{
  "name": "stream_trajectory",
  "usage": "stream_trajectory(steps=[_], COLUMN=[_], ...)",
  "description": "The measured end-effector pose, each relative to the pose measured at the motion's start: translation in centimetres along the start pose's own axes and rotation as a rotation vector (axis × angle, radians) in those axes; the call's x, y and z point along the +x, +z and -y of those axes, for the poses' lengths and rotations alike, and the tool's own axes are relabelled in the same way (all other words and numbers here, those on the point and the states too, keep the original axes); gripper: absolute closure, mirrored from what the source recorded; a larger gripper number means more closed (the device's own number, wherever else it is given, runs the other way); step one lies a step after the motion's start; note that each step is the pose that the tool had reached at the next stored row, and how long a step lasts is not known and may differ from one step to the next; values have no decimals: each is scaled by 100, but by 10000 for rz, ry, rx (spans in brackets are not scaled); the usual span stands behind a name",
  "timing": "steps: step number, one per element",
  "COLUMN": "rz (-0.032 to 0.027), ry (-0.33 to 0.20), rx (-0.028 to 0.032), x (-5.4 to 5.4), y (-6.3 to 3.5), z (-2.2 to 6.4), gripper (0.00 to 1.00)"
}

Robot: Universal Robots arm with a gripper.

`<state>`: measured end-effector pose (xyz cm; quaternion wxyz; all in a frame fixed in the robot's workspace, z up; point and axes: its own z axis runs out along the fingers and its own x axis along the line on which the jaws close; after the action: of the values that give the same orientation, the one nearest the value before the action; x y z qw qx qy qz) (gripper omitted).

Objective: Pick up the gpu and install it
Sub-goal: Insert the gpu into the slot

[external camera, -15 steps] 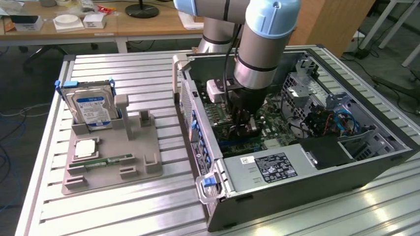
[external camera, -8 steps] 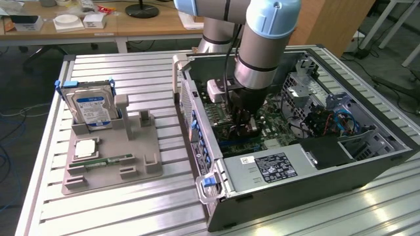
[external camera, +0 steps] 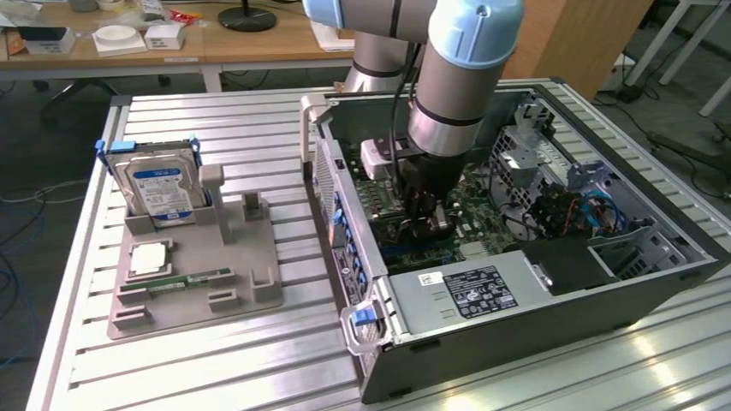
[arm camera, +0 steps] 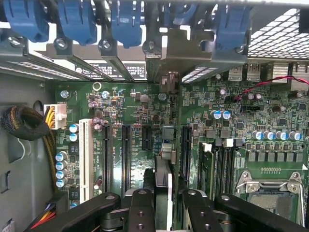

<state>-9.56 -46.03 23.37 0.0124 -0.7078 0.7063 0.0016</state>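
Here the jaws (arm camera: pixel 163 205) clamp the gpu (arm camera: pixel 163 175) edge-on above the motherboard (arm camera: pixel 231 121).

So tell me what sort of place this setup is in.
Probably a robotics lab or workshop: an open computer case sits on a slotted aluminium table beside a grey parts fixture holding a hard drive, with cluttered wooden desks behind.

One open computer case (external camera: pixel 537 325) sits on one slatted bench (external camera: pixel 228 360). One grey holder tray (external camera: pixel 228 282) at the case's nine o'clock carries one hard drive (external camera: pixel 160 193) and one memory stick (external camera: pixel 188 280). One robot arm (external camera: pixel 457 77) reaches in. Five blue slot clips (arm camera: pixel 126 21) line the case's rear.
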Motion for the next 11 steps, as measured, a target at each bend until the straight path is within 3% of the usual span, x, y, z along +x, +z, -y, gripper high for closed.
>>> stream_trajectory(steps=[11], rz=[1], ry=[-13], rx=[0], x=[0], y=[2], z=[12], gripper=[73])
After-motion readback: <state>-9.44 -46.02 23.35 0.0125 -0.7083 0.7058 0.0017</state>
